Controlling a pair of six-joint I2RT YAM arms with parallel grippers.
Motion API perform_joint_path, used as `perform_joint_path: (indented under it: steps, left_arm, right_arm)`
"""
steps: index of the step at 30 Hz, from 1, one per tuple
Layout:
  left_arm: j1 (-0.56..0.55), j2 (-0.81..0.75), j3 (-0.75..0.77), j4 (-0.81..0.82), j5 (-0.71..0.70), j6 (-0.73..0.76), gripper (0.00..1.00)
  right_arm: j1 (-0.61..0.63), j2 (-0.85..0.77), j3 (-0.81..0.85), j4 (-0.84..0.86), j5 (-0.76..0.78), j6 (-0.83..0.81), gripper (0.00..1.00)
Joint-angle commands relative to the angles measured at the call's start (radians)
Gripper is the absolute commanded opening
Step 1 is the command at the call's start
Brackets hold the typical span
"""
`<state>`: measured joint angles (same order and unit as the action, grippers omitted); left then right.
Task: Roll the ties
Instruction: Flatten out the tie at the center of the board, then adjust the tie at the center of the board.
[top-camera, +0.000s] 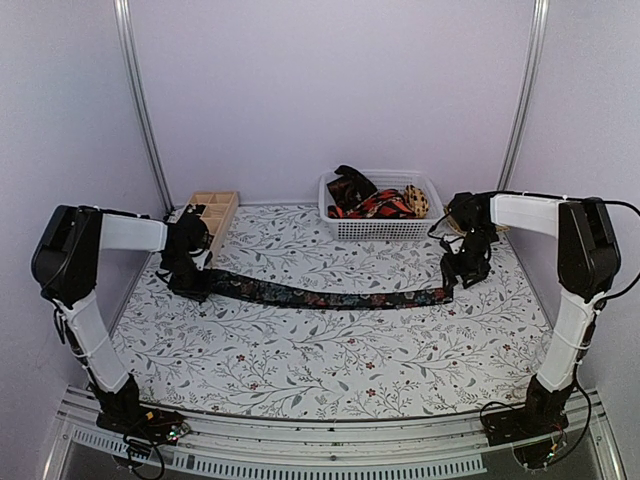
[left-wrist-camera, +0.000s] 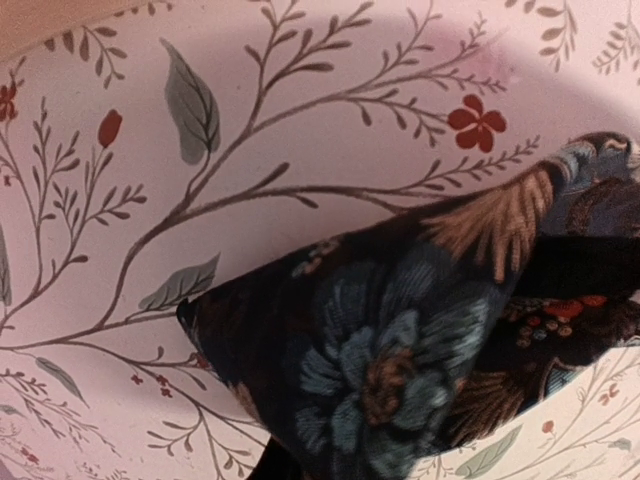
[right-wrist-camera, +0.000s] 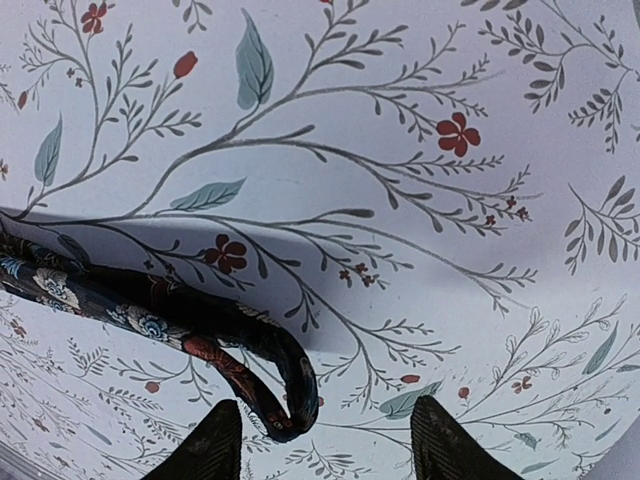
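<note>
One dark floral tie (top-camera: 320, 297) is laid flat across the desk (top-camera: 300, 370), stretched from left to right. Its wide end (left-wrist-camera: 380, 360) is located at the left jaws. These are nearly closed. The narrow end (right-wrist-camera: 285, 390) is curled on the desk between the two fingertips (right-wrist-camera: 215, 445) of the right jaws, which are held apart and not closed on it.

A white mesh basket (top-camera: 385, 228) is placed at the rear centre. A loose heap of ties (top-camera: 375, 200) is contained in it: dark floral, red-black and yellow-patterned. A wooden tray (top-camera: 222, 213) is placed at the rear left; the contents of its compartments cannot be made out.
</note>
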<state>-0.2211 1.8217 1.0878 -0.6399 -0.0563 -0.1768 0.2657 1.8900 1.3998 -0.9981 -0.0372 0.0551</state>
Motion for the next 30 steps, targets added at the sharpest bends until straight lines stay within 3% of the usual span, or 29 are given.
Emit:
perform_joint_path:
  steps: [1,4,9,17,24,27,30]
  left_arm:
    - [0.018,0.045,0.003,0.014,0.005,0.016,0.14]
    - [0.018,0.043,0.009,0.006,0.002,0.016,0.23]
    - [0.020,0.024,0.013,0.005,0.015,0.013,0.30]
    - [0.020,-0.059,0.021,-0.001,0.008,0.004,0.62]
    - [0.016,-0.129,0.049,-0.008,-0.077,-0.024,0.87]
    - [0.015,-0.128,0.047,-0.004,-0.100,-0.025,0.88]
    - [0.015,-0.114,0.036,0.003,-0.093,-0.016,0.82]
  right_arm:
    - [-0.005,0.016,-0.031,0.060,-0.032,0.024,0.60]
    - [-0.005,-0.009,-0.079,0.110,-0.050,0.050,0.62]
    - [-0.004,-0.022,-0.107,0.159,-0.074,0.079,0.57]
    - [-0.005,-0.021,-0.099,0.159,-0.029,0.083,0.30]
    - [-0.005,-0.014,-0.080,0.104,0.102,0.077,0.22]
    - [-0.005,-0.023,-0.076,0.096,0.148,0.077,0.22]
    - [-0.007,-0.037,-0.070,0.100,0.135,0.078,0.23]
